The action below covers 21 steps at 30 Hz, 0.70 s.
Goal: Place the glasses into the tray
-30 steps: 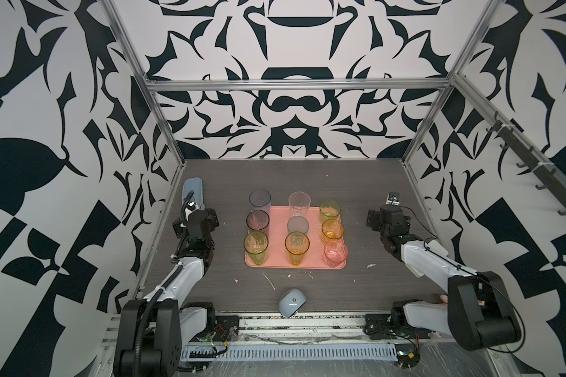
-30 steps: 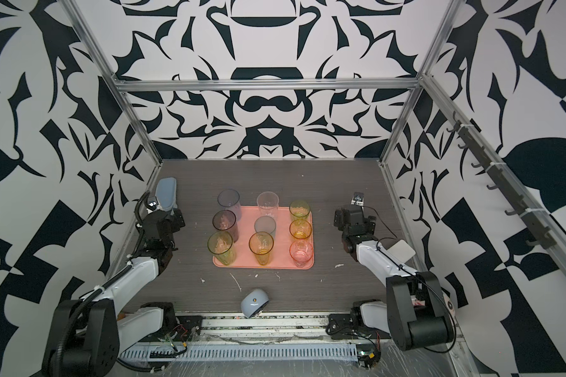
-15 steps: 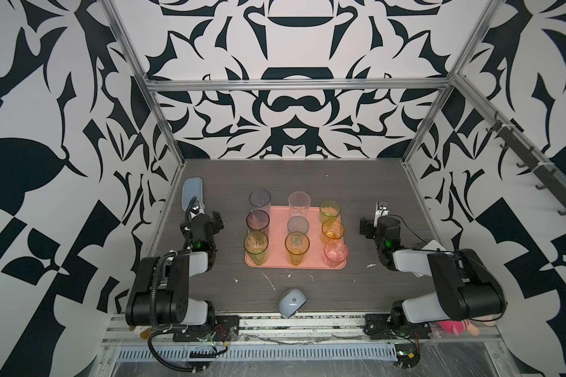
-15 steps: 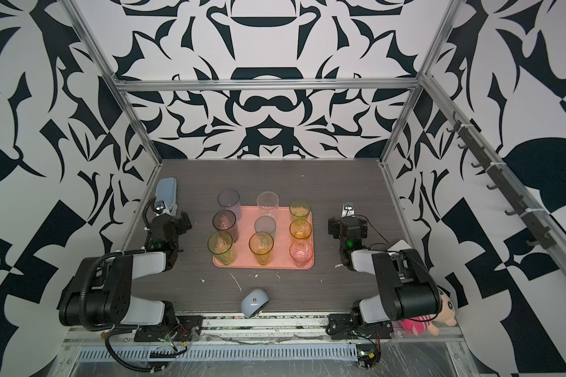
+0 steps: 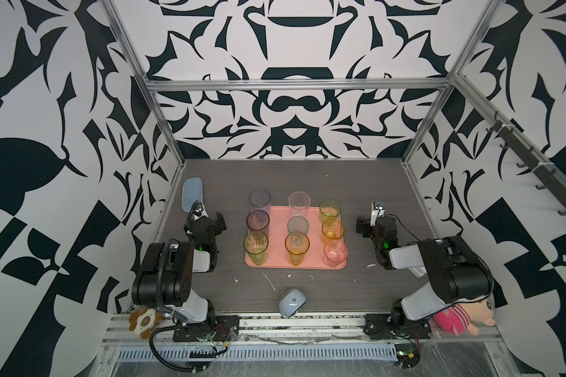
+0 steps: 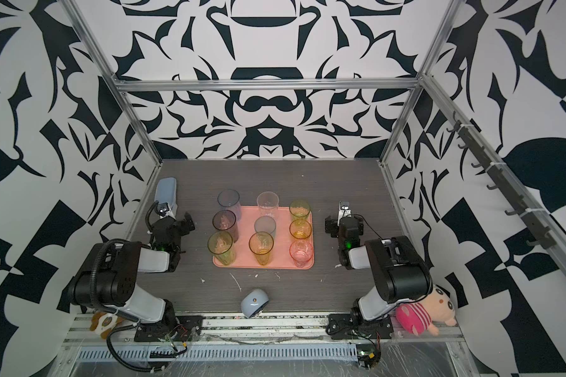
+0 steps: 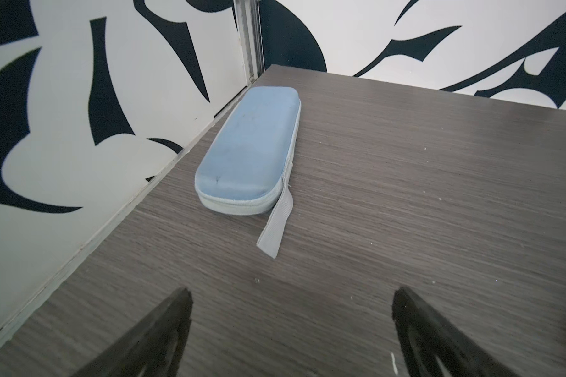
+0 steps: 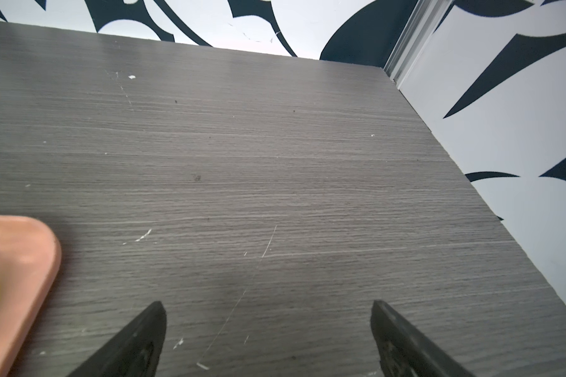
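Note:
The salmon-pink tray (image 5: 311, 262) (image 6: 278, 262) lies mid-table in both top views. Several tinted glasses stand upright on it in three rows, among them a green one (image 5: 329, 210), an amber one (image 5: 296, 248) and a pink one (image 5: 335, 253). A grey glass (image 5: 259, 202) stands mid-tray and a clear glass (image 5: 299, 204) at the tray's far edge. My left gripper (image 5: 208, 218) (image 7: 293, 293) is open and empty, left of the tray. My right gripper (image 5: 376, 225) (image 8: 267, 305) is open and empty on the tray's right. A tray corner (image 8: 20, 254) shows in the right wrist view.
A pale-blue zipped case (image 5: 192, 194) (image 7: 249, 147) lies by the left wall, ahead of my left gripper. A pale-blue mouse-like object (image 5: 291, 302) sits near the front edge. Plush toys (image 5: 458, 315) (image 5: 144, 320) lie by the arm bases. Patterned walls close three sides.
Both arms have moved down toward the table, elbows raised. The grippers stay open beside the tray. The glasses and tray have not moved.

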Available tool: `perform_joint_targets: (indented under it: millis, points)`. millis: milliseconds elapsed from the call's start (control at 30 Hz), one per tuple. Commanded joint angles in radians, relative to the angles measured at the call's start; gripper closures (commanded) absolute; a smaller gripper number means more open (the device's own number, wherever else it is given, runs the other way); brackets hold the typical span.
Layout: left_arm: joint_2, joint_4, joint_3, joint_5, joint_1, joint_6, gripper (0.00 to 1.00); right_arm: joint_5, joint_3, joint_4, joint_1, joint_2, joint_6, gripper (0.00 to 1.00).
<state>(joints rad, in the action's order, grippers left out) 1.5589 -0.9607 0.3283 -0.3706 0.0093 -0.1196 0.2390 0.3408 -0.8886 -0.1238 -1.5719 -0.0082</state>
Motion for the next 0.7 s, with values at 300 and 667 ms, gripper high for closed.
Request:
perform_joint_targets:
  millis: [300, 667]
  points:
    - [-0.007, 0.02, 0.031, -0.004, 0.009, -0.022, 0.0, -0.003, 0.006, -0.044, 0.006, 0.014, -0.009, 0.0]
    - [-0.006, 0.02, 0.031, -0.004, 0.008, -0.024, 0.01, 0.003, 0.004, -0.045, 0.006, 0.016, -0.008, 0.0]
